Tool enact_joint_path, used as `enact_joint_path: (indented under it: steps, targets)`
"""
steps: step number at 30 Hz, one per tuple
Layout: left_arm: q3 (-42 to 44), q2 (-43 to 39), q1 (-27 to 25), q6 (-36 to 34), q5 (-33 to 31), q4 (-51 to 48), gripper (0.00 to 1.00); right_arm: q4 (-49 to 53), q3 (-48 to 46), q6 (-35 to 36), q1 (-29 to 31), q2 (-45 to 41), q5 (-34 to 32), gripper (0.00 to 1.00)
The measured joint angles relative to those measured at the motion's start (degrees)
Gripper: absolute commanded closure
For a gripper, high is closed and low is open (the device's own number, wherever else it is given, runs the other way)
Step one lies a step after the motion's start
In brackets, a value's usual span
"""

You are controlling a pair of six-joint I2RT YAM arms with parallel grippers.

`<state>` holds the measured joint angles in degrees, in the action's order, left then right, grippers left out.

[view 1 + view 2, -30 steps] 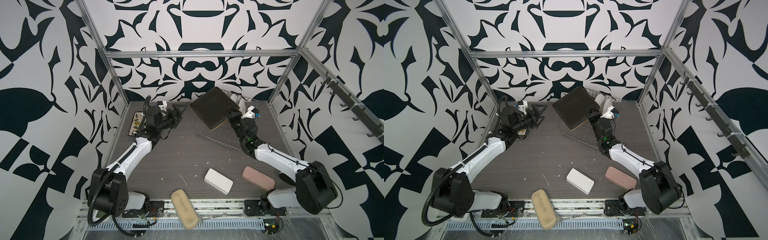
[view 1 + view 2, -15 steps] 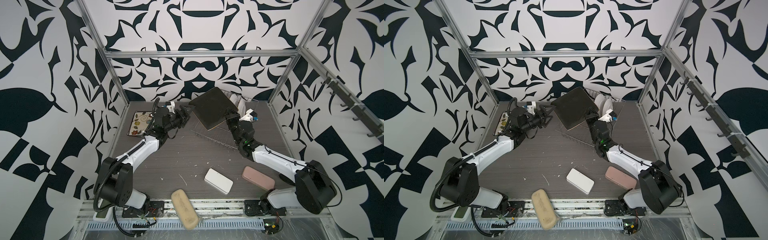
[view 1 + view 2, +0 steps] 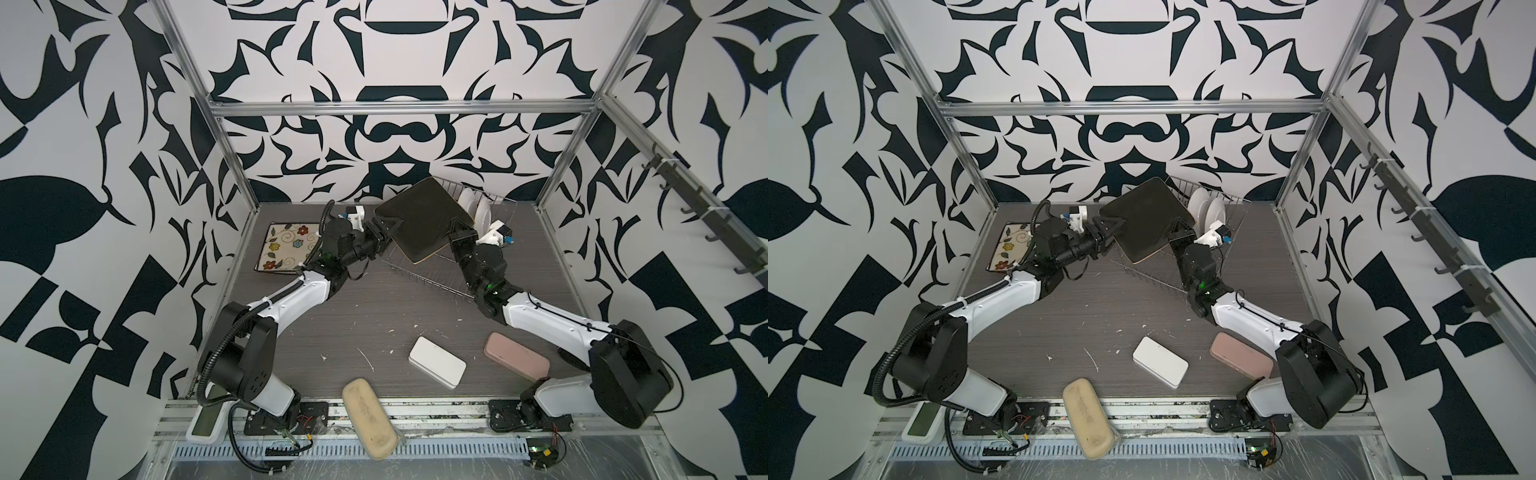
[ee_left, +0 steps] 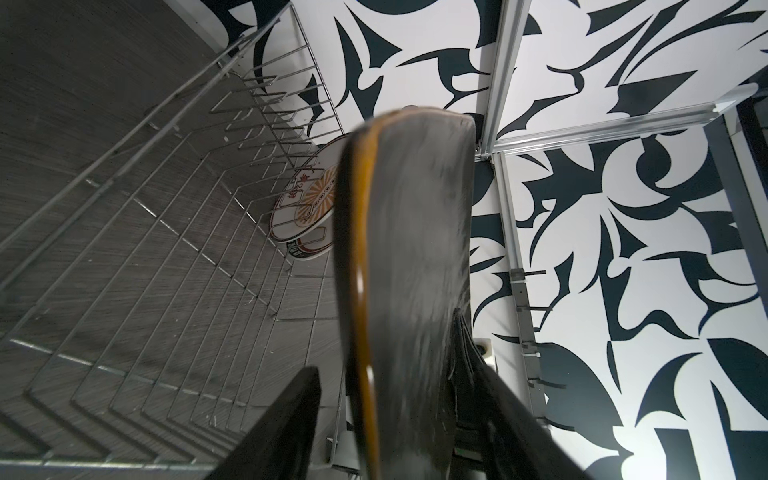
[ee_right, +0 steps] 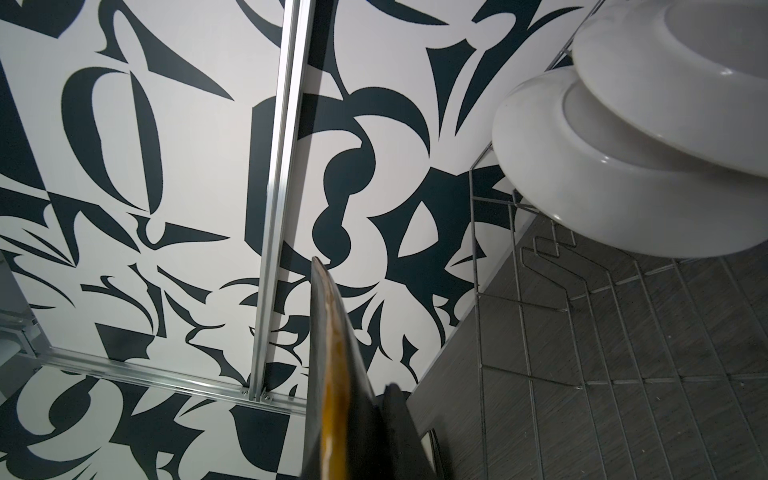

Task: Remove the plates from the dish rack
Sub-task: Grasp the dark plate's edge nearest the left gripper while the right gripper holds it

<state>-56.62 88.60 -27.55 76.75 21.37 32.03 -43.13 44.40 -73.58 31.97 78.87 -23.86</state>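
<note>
Over the wire dish rack [image 3: 432, 276] a large black plate [image 3: 419, 220] hangs tilted on edge, apparently lifted free of the prongs. Two round white plates [image 3: 482, 214] stand in the rack behind it. The right pincer [image 3: 455, 227] pinches the black plate's right edge. The left pincer [image 3: 386, 227] straddles the opposite edge, jaws spread, a gap showing on one side. The plate's width runs straight between the two, suggesting a handover leftward.
</note>
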Motion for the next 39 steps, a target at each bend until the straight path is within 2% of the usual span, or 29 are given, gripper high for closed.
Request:
enact_joint_path:
  steps: [4, 11, 23, 34, 39]
  targets:
    - [0.0, 0.2, -0.3, 0.3, -0.2, 1.0, 0.51, 0.0, 0.0, -0.1, 0.0, 0.0, -0.1, 1.00]
    - [0.0, 2.3, -0.4, 1.9, -0.1, 3.2, 0.56, 0.0, 0.0, -1.3, 0.0, 0.3, -0.2, 1.00]
    - [0.0, 3.1, -0.5, 3.2, -0.1, 5.1, 0.72, 0.0, 0.0, -2.6, 0.0, 0.3, -0.3, 1.00]
    - [0.0, 3.1, -0.5, 3.4, 0.1, 5.5, 0.73, 0.0, -0.2, -3.0, 0.1, 0.3, -0.3, 1.00]
    - [0.0, 3.2, -0.6, 3.5, 0.2, 5.5, 0.68, 0.1, -0.3, -3.0, 0.2, 0.3, -0.4, 1.00]
